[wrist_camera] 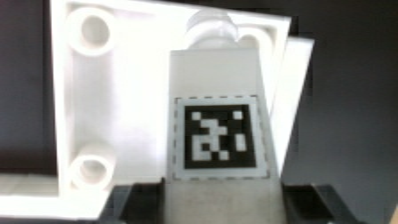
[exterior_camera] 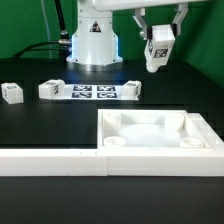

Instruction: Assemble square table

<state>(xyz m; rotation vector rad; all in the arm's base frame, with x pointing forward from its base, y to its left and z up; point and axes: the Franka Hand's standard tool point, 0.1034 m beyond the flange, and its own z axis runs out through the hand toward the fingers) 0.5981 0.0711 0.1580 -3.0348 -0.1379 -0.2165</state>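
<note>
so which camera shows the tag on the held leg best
The wrist view: the leg sits mid-frame, its tag large and facing the lens. The exterior view shows it small in the gripper, the tag just a dark patch.

1. Tabletop slab (exterior_camera: 160, 135): white plastic, smooth, faint sheen.
2. Held leg (wrist_camera: 222, 80): white plastic, smooth. Its black-and-white tag looks matt and printed.
3. Loose legs (exterior_camera: 11, 93) (exterior_camera: 50, 89) (exterior_camera: 129, 88): same smooth white plastic look.
4. Table (exterior_camera: 60, 125): black, matt.
5. Marker board (exterior_camera: 92, 92): thin, white, matt, paper-like.
6. Border wall (exterior_camera: 50, 160): white plastic, smooth.
7. Robot base (exterior_camera: 93, 40): glossy white shell.
</note>
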